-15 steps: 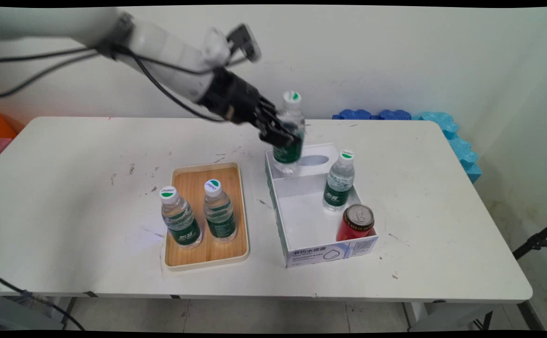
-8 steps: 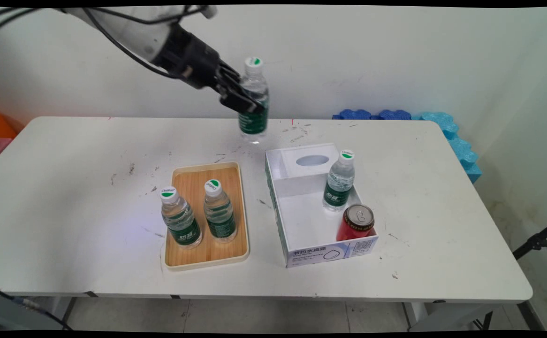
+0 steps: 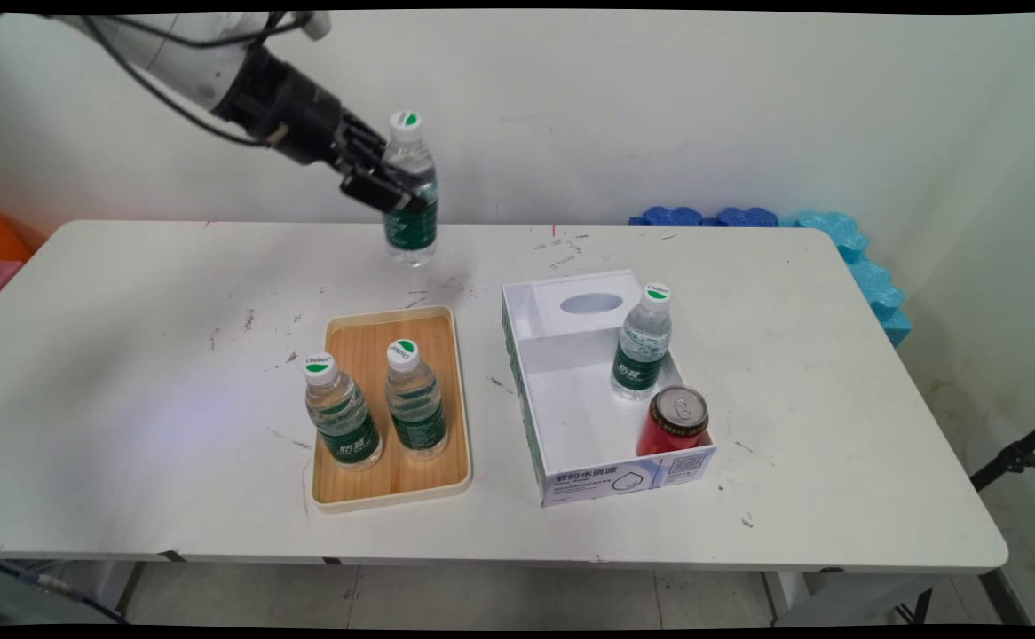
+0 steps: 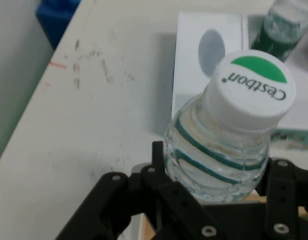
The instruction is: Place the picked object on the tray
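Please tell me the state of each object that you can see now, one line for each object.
gripper: shut on held water bottle, raised above the table.
held water bottle: capped, upright, in the air.
two tray bottles: capped, standing on wooden tray.
box bottle: capped, standing inside white box.
red can: unopened, upright inside the box.

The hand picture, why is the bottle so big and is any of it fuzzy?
Hand view: the held bottle sits right by the camera, so it fills the frame; its cap lettering reads sharp, while the white box behind looks soft. Main view: the claw and that bottle look small and clear.
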You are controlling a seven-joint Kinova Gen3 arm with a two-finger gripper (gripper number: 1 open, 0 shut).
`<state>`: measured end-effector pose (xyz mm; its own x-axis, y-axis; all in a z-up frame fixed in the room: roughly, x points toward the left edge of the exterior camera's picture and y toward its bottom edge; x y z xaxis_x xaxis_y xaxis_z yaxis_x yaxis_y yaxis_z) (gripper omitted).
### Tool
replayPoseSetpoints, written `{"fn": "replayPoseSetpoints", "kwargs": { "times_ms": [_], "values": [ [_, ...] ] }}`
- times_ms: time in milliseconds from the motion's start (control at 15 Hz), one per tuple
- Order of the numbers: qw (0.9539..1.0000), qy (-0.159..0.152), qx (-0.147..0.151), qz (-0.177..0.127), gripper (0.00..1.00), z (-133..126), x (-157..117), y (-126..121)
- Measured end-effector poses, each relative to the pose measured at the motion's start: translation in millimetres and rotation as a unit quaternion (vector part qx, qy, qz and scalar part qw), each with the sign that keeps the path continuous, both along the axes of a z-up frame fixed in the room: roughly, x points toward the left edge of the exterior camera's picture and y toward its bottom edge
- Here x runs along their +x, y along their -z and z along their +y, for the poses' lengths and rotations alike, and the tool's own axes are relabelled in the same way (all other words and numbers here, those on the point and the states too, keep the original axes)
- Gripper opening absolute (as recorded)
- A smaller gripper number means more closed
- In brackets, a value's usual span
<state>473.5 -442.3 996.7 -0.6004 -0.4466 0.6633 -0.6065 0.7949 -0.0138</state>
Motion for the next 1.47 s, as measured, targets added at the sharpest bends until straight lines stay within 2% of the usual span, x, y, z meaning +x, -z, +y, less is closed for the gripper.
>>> {"fn": "replayPoseSetpoints", "kwargs": {
  "times_ms": [333,667,1133,1467],
  "values": [
    [0.9989,0.041,0.010,-0.018,0.00,10,29,49],
    [0.9965,0.080,0.007,-0.023,0.00,14,41,91],
    [0.9942,0.104,-0.015,-0.021,0.00,3,38,134],
    [0.9932,0.113,-0.022,-0.018,0.00,-1,36,155]
  ]
}}
